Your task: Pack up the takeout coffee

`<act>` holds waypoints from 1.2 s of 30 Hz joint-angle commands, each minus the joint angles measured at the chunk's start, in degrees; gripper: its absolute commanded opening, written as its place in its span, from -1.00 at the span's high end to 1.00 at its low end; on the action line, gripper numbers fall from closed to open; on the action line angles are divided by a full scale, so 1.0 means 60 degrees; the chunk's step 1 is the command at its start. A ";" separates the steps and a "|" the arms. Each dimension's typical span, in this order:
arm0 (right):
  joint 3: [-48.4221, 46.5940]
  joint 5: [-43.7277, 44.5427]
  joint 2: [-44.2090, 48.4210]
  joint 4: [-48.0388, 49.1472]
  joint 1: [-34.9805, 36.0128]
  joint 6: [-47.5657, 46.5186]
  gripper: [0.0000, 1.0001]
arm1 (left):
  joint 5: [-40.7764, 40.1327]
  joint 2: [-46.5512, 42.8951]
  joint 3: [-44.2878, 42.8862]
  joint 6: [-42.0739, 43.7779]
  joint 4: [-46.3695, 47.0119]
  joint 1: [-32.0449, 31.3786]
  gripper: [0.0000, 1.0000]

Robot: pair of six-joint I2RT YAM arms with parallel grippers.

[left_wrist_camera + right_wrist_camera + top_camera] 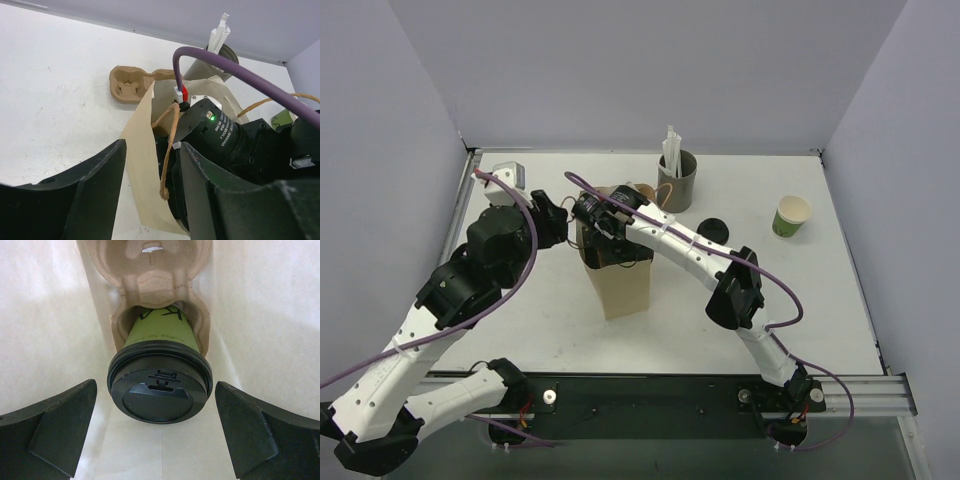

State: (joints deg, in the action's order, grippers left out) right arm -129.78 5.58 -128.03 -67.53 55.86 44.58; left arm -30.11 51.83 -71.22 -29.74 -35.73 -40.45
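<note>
**Containers**
- Bag [625, 290]: paper, standing upright mid-table [820, 300], mouth up. It holds a pulp carrier [150, 280] and the coffee [159, 335]. The right arm enters through the mouth.
- Carrier in the bag: the coffee sits base-first in its near socket. A second socket shows beyond it.
- Grey cup [677, 185]: behind the bag, upright, holding white straws [671, 150].
- Open green cup [791, 216]: upright on the table far right, well apart from the bag. Its contents cannot be told.
- Loose lid [712, 228]: black, on the table between the bag and the open green cup.
- Spare carrier [131, 84]: lying on the table behind the bag.

**Coffee orientation**
- Its black lid [157, 400] faces the right wrist camera and the bag mouth. The base points away, into the socket.
- The long axis runs along the bag's depth, leaning slightly off the camera's line.

**Grippers**
- Right gripper [155, 385]: inside the bag, fingers spread wide, one on each side of the lid. Neither finger touches the coffee.
- Left gripper [152, 145]: at the bag's left rim, fingers apart. A cord handle [170, 145] lies between them. Contact with the paper cannot be told.
</note>
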 commanded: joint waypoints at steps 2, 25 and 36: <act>-0.0109 0.0109 0.0596 -0.0494 -0.0022 0.0100 -1.00 | -0.0137 0.0267 -0.0464 0.0005 0.0608 0.0091 0.00; -0.0226 0.0212 0.1240 -0.0596 0.0036 0.0407 -1.00 | 0.0667 0.0326 -0.0010 0.0371 0.1135 0.0266 1.00; -0.0607 0.0358 0.1738 -0.0640 0.0066 0.0569 -1.00 | 0.0799 0.0297 0.0019 0.0430 0.1106 0.0266 1.00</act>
State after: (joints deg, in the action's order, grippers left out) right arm -131.17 5.61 -122.41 -67.99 55.94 46.78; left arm -26.17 54.72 -71.07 -27.92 -32.23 -39.20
